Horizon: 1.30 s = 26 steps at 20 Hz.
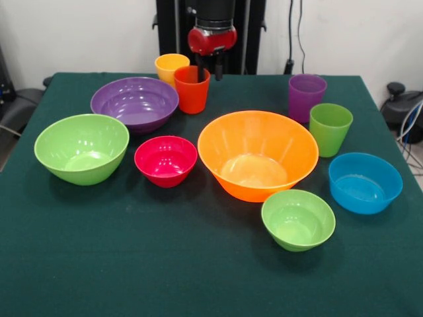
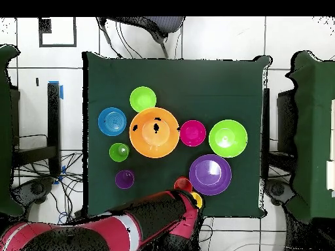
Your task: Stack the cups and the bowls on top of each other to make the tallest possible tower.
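My gripper (image 1: 209,71) hangs at the table's far side, fingers apart, one on each side of the rim of a red-orange cup (image 1: 190,92). A yellow cup (image 1: 170,65) stands just behind it. Six bowls stand apart, open side up: orange (image 1: 258,155) in the middle, purple (image 1: 135,102), big light green (image 1: 82,148), magenta-red (image 1: 166,160), small light green (image 1: 298,219) and blue (image 1: 365,182). A purple tumbler (image 1: 307,96) and a green tumbler (image 1: 330,127) stand at the right. Nothing is stacked.
The table is covered with dark green cloth (image 1: 132,264). In the overhead view the red and black arm (image 2: 131,225) reaches in from the bottom and covers the gripper and part of the yellow cup (image 2: 197,200). Cables and chairs lie beyond the table's edges.
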Available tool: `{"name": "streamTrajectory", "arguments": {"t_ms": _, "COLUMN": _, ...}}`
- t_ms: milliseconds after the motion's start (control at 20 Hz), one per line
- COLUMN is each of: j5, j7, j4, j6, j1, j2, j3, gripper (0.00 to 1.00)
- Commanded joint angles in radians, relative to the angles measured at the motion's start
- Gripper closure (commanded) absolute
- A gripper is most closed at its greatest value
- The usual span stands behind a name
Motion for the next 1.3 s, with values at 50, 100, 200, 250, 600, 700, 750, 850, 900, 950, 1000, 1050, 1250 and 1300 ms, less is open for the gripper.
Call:
{"name": "streamTrajectory", "arguments": {"t_ms": 50, "j5": -0.065, "j7": 0.040, "j4": -0.069, "j6": 0.071, "j1": -0.008, "j2": -0.082, "j3": 0.079, "gripper": 0.00}}
{"name": "streamTrajectory", "arguments": {"t_ms": 100, "j5": -0.091, "j7": 0.062, "j4": -0.068, "j6": 0.082, "j1": -0.003, "j2": -0.098, "j3": 0.078, "gripper": 0.00}}
{"name": "streamTrajectory", "arguments": {"t_ms": 200, "j5": -0.140, "j7": 0.103, "j4": -0.065, "j6": 0.106, "j1": 0.009, "j2": -0.131, "j3": 0.074, "gripper": 0.00}}
{"name": "streamTrajectory", "arguments": {"t_ms": 250, "j5": -0.160, "j7": 0.117, "j4": -0.064, "j6": 0.113, "j1": 0.012, "j2": -0.141, "j3": 0.073, "gripper": 0.00}}
{"name": "streamTrajectory", "arguments": {"t_ms": 600, "j5": -0.443, "j7": 0.472, "j4": -0.086, "j6": 0.130, "j1": 0.126, "j2": -0.179, "j3": 0.038, "gripper": 0.00}}
{"name": "streamTrajectory", "arguments": {"t_ms": 700, "j5": -0.487, "j7": 0.546, "j4": -0.093, "j6": 0.102, "j1": 0.159, "j2": -0.178, "j3": 0.014, "gripper": 0.00}}
{"name": "streamTrajectory", "arguments": {"t_ms": 750, "j5": -0.501, "j7": 0.571, "j4": -0.096, "j6": 0.090, "j1": 0.169, "j2": -0.176, "j3": 0.004, "gripper": 0.00}}
{"name": "streamTrajectory", "arguments": {"t_ms": 850, "j5": -0.524, "j7": 0.614, "j4": -0.104, "j6": 0.060, "j1": 0.186, "j2": -0.167, "j3": -0.016, "gripper": 0.00}}
{"name": "streamTrajectory", "arguments": {"t_ms": 900, "j5": -0.533, "j7": 0.622, "j4": -0.107, "j6": 0.044, "j1": 0.185, "j2": -0.162, "j3": -0.019, "gripper": 0.00}}
{"name": "streamTrajectory", "arguments": {"t_ms": 950, "j5": -0.537, "j7": 0.623, "j4": -0.108, "j6": 0.034, "j1": 0.182, "j2": -0.162, "j3": -0.018, "gripper": 0.00}}
{"name": "streamTrajectory", "arguments": {"t_ms": 1000, "j5": -0.538, "j7": 0.599, "j4": -0.107, "j6": 0.022, "j1": 0.171, "j2": -0.166, "j3": -0.013, "gripper": 0.00}}
{"name": "streamTrajectory", "arguments": {"t_ms": 1050, "j5": -0.543, "j7": 0.589, "j4": -0.107, "j6": 0.018, "j1": 0.171, "j2": -0.164, "j3": -0.011, "gripper": 0.00}}
{"name": "streamTrajectory", "arguments": {"t_ms": 1250, "j5": -0.601, "j7": 0.428, "j4": -0.100, "j6": 0.019, "j1": 0.177, "j2": -0.149, "j3": 0.008, "gripper": 0.00}}
{"name": "streamTrajectory", "arguments": {"t_ms": 1300, "j5": -0.626, "j7": 0.391, "j4": -0.101, "j6": 0.027, "j1": 0.185, "j2": -0.136, "j3": 0.016, "gripper": 0.00}}
